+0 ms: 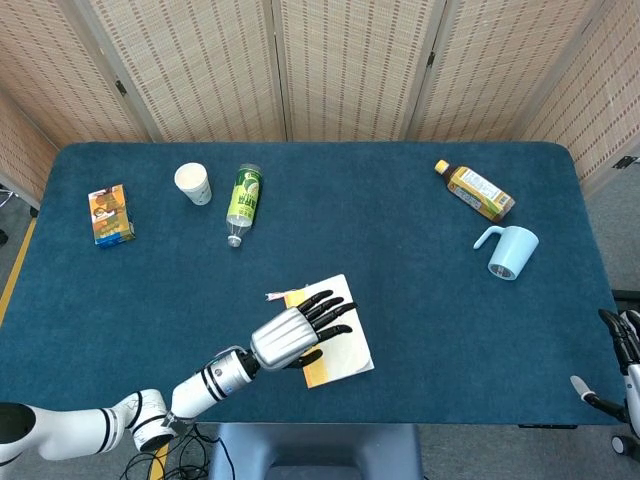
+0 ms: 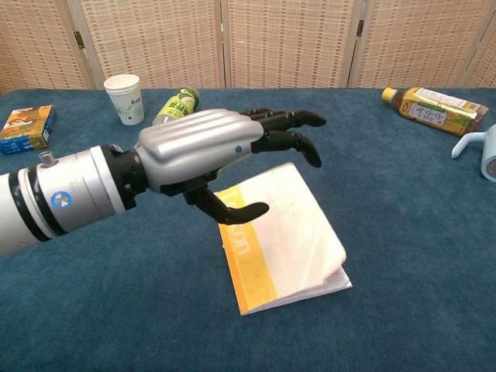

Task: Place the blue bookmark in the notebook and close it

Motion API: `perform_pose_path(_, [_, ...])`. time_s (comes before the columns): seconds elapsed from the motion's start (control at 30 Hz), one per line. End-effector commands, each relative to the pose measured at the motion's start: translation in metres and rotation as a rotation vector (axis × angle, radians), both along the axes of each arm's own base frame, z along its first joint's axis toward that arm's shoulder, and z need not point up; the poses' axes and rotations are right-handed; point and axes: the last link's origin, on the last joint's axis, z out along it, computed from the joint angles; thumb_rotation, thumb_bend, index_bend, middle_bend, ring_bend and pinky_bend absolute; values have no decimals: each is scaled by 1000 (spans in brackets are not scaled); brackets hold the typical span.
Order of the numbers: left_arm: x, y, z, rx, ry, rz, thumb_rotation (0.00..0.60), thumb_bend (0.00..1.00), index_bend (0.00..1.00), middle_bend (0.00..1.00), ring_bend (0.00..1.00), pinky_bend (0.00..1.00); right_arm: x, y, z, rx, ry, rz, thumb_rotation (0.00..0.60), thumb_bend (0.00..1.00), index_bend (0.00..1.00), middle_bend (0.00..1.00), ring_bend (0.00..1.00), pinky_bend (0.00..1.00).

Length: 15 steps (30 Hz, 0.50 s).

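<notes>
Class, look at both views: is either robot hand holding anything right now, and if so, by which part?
Nothing is held. The left hand hovers with fingers spread over the closed notebook; the right hand sits empty at the table's edge.

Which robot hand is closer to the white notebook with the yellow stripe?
Left. The left hand hovers right over the closed notebook; the right hand sits far off at the table's edge.
</notes>
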Motion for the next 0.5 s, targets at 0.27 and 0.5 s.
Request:
perform_pose_path(0.27, [-64, 11, 53, 53, -23, 404, 600, 438, 167, 0, 0, 85, -3, -4, -1, 14, 0, -2, 600, 112, 37, 128, 42, 120])
perform_pose_path(0.5, [-117, 7, 100, 189, -45, 614, 600, 438, 170, 0, 0, 85, -5, -13, -4, 47, 6, 6, 600, 113, 37, 128, 42, 120])
